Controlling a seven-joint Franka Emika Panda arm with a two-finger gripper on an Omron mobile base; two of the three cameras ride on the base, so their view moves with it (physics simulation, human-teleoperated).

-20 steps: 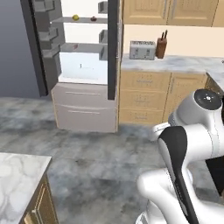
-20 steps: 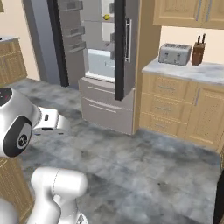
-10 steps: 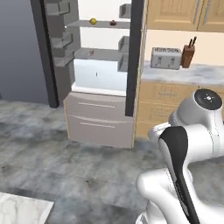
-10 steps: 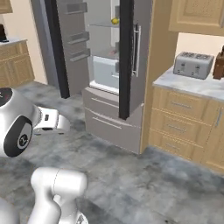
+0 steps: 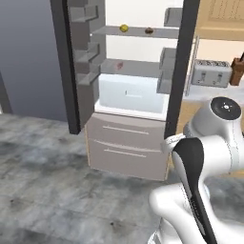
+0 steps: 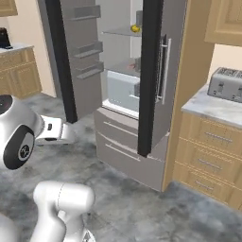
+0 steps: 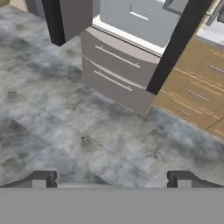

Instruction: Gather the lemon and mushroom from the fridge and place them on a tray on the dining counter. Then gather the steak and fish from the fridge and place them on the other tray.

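With both doors swung wide, the tall brushed-grey steel fridge (image 5: 125,143) bares the small yellow-green lemon (image 5: 124,28) and tiny tan-brown mushroom (image 5: 149,31) on its top shelf at twelve o'clock, while the empty two-finger gripper (image 7: 112,179) hangs wide apart over the floor, ready to reach.

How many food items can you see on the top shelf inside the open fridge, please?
2: the lemon on the left and a small dark brown item to its right, both on the fridge top shelf; the door frame may hide others.
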